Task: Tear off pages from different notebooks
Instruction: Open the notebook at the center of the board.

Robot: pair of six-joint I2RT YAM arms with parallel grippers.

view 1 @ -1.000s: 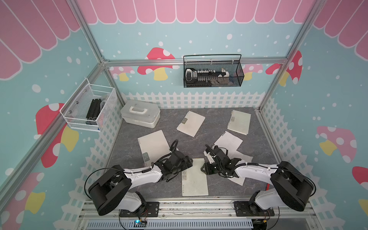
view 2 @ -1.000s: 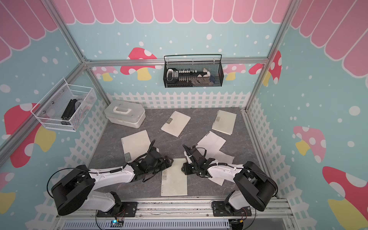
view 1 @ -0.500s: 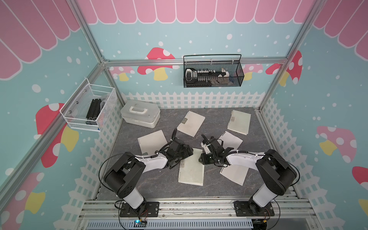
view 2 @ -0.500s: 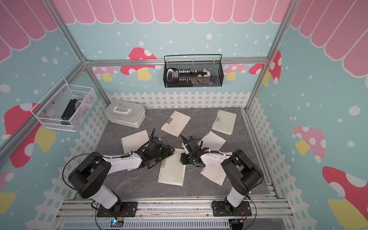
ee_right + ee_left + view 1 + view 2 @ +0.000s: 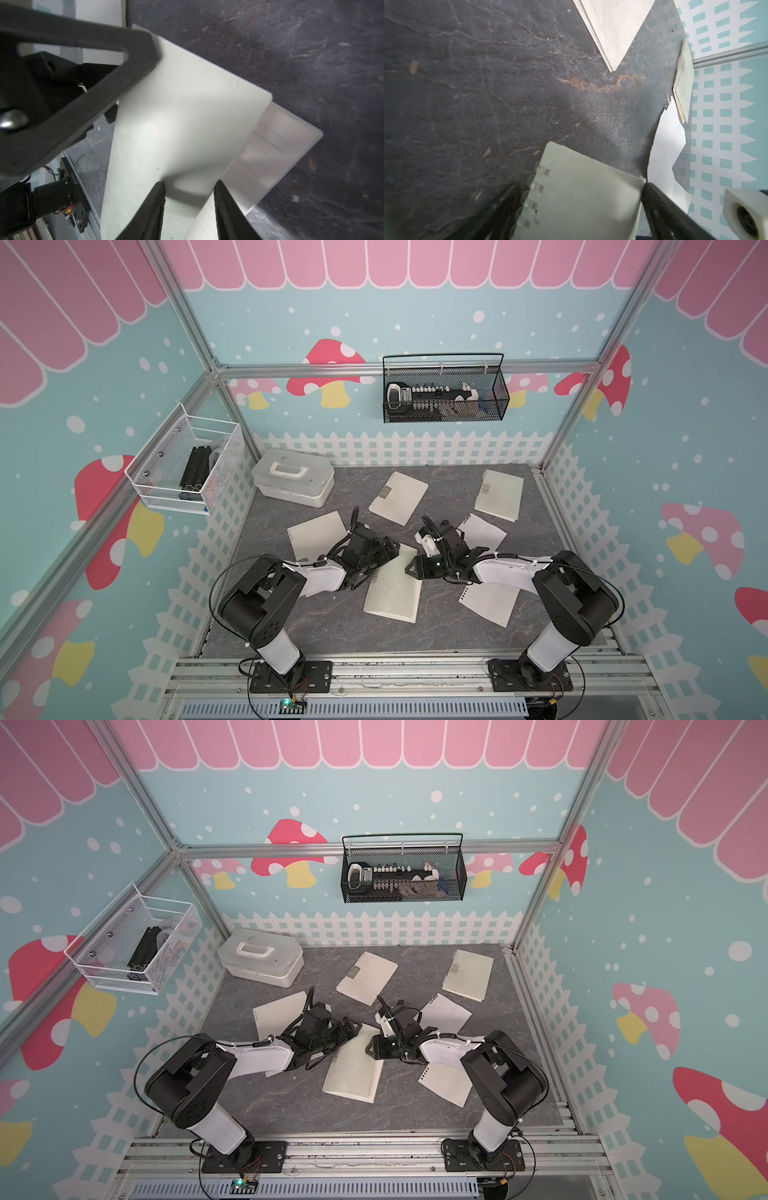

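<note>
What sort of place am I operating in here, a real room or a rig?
Most likely a purpose-built robot test cell, not a real room: an aluminium frame holds printed mushroom wall panels, a picket-fence border rings the stone-look tabletop, and an extrusion rail runs along the front.

Three small cream notebooks (image 5: 398, 497) lie flat on the grey counter (image 5: 328, 626); the larger notebook (image 5: 392, 593) lies central, cover corner curled up; two torn pages (image 5: 484, 531) lie rightward
</note>
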